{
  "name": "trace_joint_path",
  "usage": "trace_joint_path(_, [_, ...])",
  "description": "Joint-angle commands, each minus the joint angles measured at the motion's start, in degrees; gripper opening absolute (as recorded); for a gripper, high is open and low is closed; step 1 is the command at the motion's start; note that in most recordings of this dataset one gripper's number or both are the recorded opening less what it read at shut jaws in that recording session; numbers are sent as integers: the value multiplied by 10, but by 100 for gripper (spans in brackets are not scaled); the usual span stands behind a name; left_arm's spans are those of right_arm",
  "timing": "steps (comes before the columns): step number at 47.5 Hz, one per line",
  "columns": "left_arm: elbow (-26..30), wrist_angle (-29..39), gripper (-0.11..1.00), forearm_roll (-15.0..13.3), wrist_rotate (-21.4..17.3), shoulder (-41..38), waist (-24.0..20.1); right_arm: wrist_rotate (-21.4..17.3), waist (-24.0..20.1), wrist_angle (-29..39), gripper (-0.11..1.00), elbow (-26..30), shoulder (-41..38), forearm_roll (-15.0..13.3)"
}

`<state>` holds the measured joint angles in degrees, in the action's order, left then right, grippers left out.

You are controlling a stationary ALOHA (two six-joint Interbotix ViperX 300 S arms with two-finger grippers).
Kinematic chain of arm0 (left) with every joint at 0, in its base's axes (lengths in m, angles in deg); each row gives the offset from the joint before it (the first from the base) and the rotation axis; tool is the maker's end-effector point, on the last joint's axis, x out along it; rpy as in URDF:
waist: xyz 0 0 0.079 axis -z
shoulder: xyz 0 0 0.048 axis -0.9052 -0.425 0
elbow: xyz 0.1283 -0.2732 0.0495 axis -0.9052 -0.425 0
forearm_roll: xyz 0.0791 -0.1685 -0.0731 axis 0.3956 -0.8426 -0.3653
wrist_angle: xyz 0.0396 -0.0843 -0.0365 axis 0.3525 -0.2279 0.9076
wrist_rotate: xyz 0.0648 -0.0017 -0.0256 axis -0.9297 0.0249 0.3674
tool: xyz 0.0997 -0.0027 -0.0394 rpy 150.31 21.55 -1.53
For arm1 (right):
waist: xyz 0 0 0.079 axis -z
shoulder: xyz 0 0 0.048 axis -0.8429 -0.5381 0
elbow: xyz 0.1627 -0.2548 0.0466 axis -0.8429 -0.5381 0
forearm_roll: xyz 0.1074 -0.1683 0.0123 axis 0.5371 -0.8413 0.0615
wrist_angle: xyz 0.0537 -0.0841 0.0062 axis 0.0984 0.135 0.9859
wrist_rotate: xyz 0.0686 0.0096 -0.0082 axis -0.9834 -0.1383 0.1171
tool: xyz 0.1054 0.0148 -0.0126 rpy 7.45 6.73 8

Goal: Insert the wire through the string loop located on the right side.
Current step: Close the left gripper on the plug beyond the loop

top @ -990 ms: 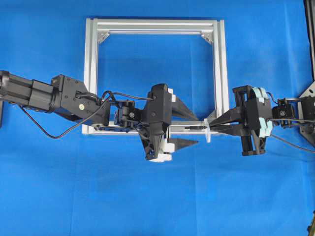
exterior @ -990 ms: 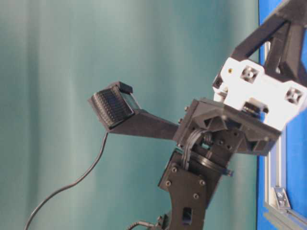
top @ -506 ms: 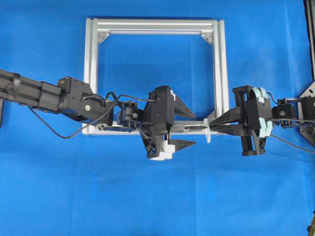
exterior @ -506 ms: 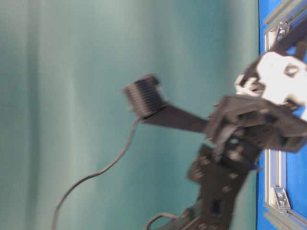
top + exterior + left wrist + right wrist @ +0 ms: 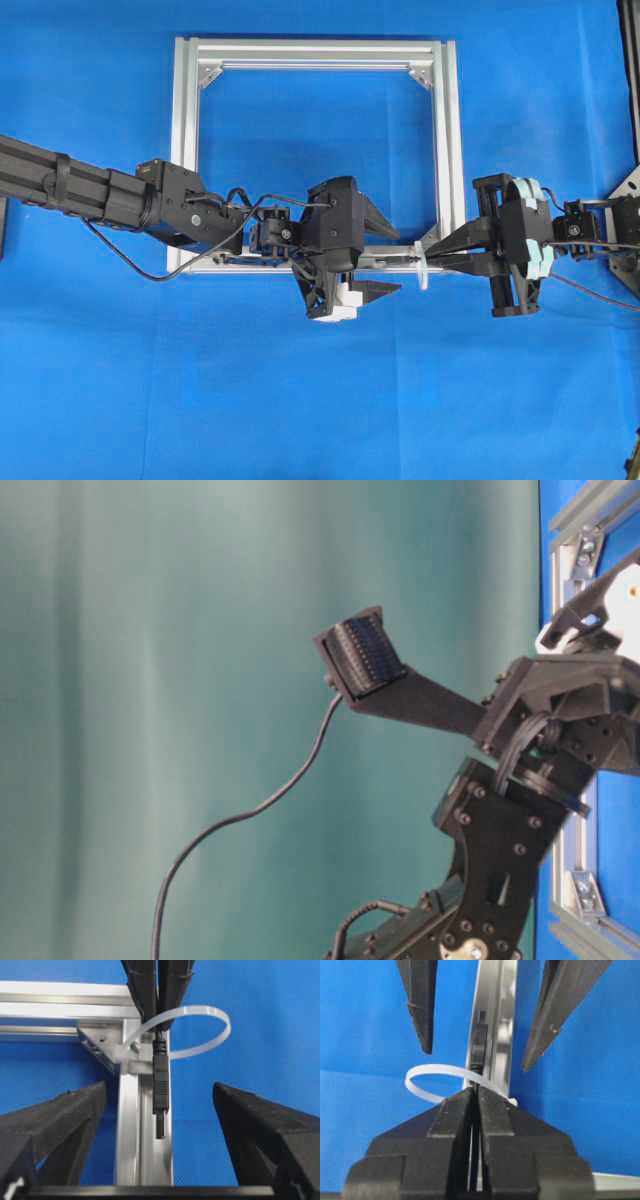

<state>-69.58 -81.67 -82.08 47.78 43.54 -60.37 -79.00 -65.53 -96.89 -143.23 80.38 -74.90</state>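
There are two grippers, the left gripper and the right gripper, one square aluminium frame, one white string loop, one wire and one blue table cover.

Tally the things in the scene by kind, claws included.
Claws: 2, left claw and right claw
Aluminium frame: 1
Wire: 1
String loop: 1
Total: 5

The wire vanishes between the right hand fingers, its length hidden.
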Motion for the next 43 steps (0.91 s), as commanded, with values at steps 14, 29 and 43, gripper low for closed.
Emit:
trace_joint_path(14, [6,-5,82,1,0,16,1,0,0,-3,-4,10,4,0])
trace_joint_path(29, [6,-4,82,1,0,16,3,1,-1,-3,-4,10,4,0])
trace_joint_path(43, [10,-1,72,1,0,16,4,1,0,-2,-4,10,4,0])
